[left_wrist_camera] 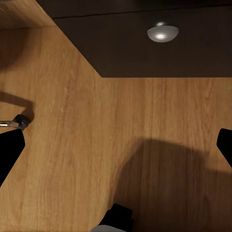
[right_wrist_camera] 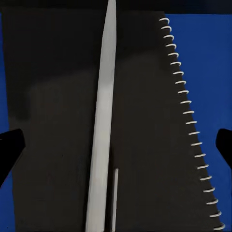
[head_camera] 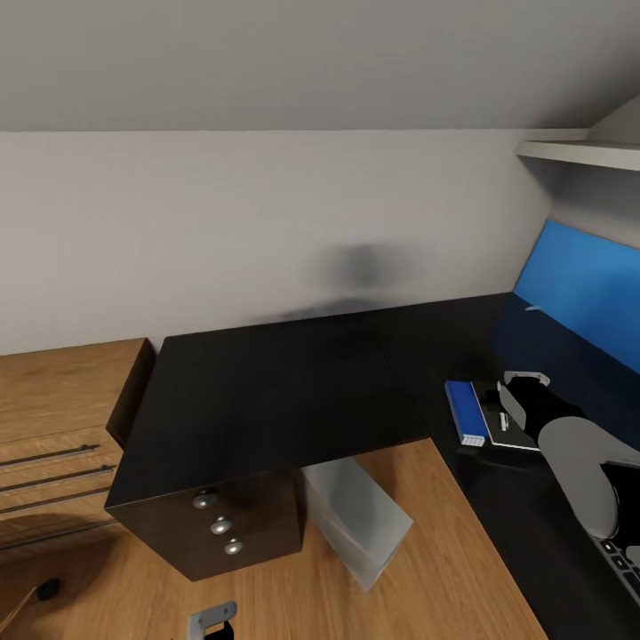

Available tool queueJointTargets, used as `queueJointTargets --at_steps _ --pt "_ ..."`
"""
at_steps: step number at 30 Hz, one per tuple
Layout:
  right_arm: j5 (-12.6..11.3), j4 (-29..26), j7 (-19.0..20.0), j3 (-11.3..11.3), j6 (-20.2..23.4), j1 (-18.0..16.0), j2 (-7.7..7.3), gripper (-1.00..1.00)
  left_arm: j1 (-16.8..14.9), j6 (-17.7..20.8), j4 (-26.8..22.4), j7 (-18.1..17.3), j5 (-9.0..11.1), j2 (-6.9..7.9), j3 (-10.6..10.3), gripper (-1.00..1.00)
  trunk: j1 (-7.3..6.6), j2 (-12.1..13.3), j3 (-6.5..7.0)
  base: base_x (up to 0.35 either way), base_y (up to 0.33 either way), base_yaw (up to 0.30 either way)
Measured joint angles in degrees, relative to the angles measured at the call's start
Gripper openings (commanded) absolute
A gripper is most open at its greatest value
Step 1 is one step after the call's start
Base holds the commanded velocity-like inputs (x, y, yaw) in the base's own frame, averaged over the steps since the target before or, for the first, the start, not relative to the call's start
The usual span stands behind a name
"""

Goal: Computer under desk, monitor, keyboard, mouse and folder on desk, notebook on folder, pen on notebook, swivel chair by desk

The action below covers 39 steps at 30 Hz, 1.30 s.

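Head view: the black L-shaped desk [head_camera: 267,391] fills the middle, its three knobbed drawers [head_camera: 218,524] facing the camera, with the light-grey computer [head_camera: 360,520] upright beneath it. On the right wing lies the blue folder [head_camera: 464,413], the dark notebook [head_camera: 507,436] stacked on it, under the right gripper [head_camera: 524,396].

Left wrist view: the left gripper [left_wrist_camera: 116,140] hangs spread apart over the wood floor [left_wrist_camera: 96,145], near a drawer knob [left_wrist_camera: 163,33].

Right wrist view: the white pen [right_wrist_camera: 103,125] lies lengthwise on the notebook, roughly parallel to its spiral binding [right_wrist_camera: 191,121], between the parted fingertips.
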Motion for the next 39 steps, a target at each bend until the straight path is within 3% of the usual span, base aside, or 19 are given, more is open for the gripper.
queueJointTargets --at_steps 39 --pt "-0.19 -3.33 0.43 -0.24 -0.35 0.0 -0.17 1.0 0.0 0.0 0.09 0.0 0.1 0.02 0.0 1.0 0.0 0.0 0.0 0.0 0.0 0.0"
